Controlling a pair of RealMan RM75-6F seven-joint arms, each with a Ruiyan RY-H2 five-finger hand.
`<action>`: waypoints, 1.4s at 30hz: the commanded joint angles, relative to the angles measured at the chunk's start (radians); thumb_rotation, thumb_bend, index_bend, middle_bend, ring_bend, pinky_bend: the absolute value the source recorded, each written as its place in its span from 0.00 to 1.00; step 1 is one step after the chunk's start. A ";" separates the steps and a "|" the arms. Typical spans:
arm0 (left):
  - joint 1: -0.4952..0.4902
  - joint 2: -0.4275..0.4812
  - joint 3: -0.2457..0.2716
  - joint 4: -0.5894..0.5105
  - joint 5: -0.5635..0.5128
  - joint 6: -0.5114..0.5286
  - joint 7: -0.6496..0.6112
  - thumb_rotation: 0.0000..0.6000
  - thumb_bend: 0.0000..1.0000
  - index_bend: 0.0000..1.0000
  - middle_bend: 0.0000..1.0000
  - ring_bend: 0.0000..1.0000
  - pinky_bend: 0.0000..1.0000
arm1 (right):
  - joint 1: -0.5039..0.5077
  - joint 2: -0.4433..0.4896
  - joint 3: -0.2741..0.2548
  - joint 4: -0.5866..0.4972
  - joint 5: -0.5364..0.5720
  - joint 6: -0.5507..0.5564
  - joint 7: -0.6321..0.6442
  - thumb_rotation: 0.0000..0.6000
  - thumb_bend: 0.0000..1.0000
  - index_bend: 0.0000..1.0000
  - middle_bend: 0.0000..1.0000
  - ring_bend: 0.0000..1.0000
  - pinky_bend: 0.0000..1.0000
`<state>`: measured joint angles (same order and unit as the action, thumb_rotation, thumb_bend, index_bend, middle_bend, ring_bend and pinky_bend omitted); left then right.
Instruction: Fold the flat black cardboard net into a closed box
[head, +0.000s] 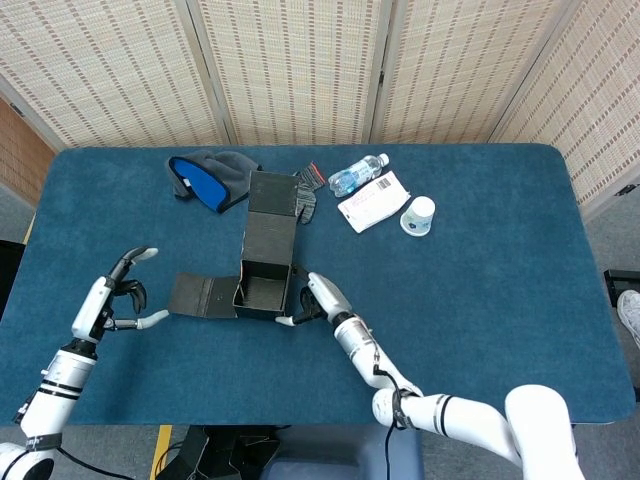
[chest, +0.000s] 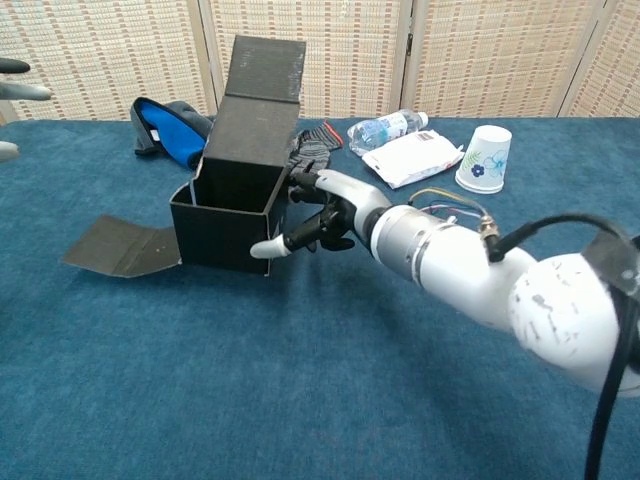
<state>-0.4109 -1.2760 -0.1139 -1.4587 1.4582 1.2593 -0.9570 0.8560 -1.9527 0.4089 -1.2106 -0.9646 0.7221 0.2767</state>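
Note:
The black cardboard box (head: 262, 295) (chest: 228, 215) is half folded with its top open. Its tall lid flap (head: 272, 215) (chest: 262, 105) leans up and back, and one side flap (head: 203, 296) (chest: 122, 245) hangs out to the left. My right hand (head: 313, 300) (chest: 322, 213) grips the box's right wall, with the thumb at the front corner and fingers up by the top edge. My left hand (head: 112, 298) is open with spread fingers, left of the side flap and apart from it. In the chest view only the left hand's fingertips (chest: 18, 93) show at the edge.
At the far side of the blue table (head: 480, 300) lie a grey and blue cap (head: 212, 172) (chest: 168, 132), a glove (head: 306, 205) (chest: 318, 140) partly behind the lid, a water bottle (head: 358, 172) (chest: 390, 125), a white packet (head: 373, 200) (chest: 410, 158) and a paper cup (head: 418, 215) (chest: 485, 157).

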 joint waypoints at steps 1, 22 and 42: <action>0.017 -0.023 -0.036 0.025 -0.035 0.047 0.078 1.00 0.09 0.11 0.17 0.64 0.69 | -0.047 0.075 0.040 -0.087 0.057 -0.043 0.070 1.00 0.39 0.41 0.41 0.76 1.00; -0.046 -0.234 -0.057 0.314 0.004 0.075 0.329 1.00 0.09 0.00 0.00 0.55 0.77 | -0.230 0.248 0.195 -0.260 0.031 -0.397 0.490 1.00 0.40 0.43 0.42 0.76 1.00; -0.106 -0.406 -0.077 0.454 0.065 0.172 0.248 1.00 0.09 0.00 0.00 0.55 0.76 | -0.229 0.223 0.198 -0.237 -0.121 -0.418 0.535 1.00 0.41 0.44 0.43 0.77 1.00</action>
<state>-0.5158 -1.6786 -0.1923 -1.0077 1.5221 1.4292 -0.7058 0.6267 -1.7291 0.6073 -1.4480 -1.0850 0.3037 0.8107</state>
